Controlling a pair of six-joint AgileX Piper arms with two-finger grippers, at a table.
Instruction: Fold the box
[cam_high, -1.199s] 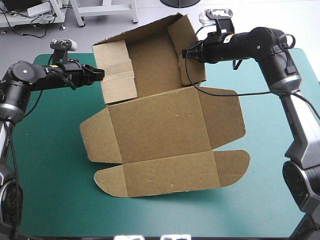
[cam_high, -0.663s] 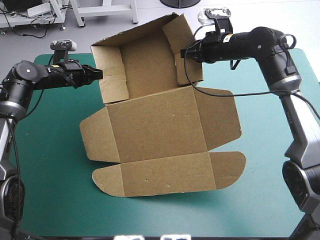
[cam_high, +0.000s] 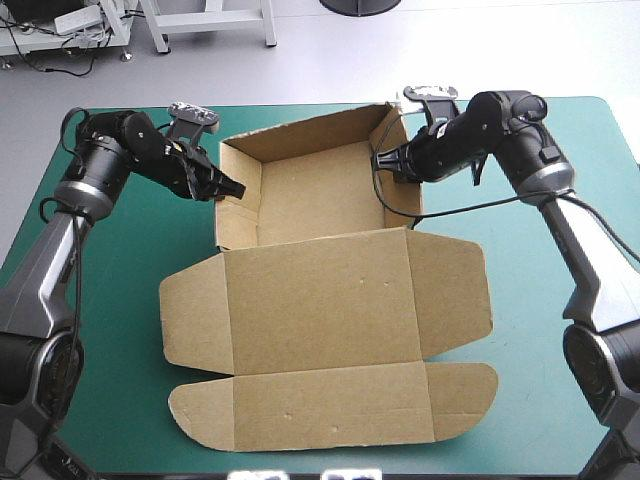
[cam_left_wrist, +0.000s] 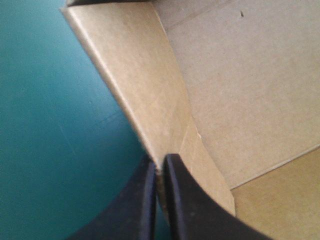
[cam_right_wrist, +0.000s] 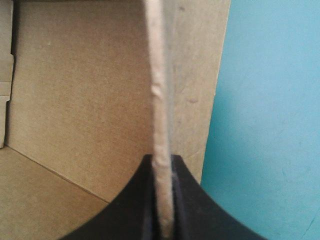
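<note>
Above the table (cam_high: 90, 400): the brown box (cam_high: 320, 300) is held over mid-cover, its tray toward the far edge and its lid toward the near edge.
Left gripper (cam_high: 232, 188): black fingers all but closed, pinching the rim of the tray's left wall.
Right gripper (cam_high: 383, 160): fingers all but closed on the tray's right wall, the board's edge between them.
Box shape: open tray with back and side walls raised; the lid lies flat with its side flaps and rounded front flap spread out.

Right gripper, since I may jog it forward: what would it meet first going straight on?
The box's right wall, which the right gripper is shut on; past it, probably the box's floor.
</note>
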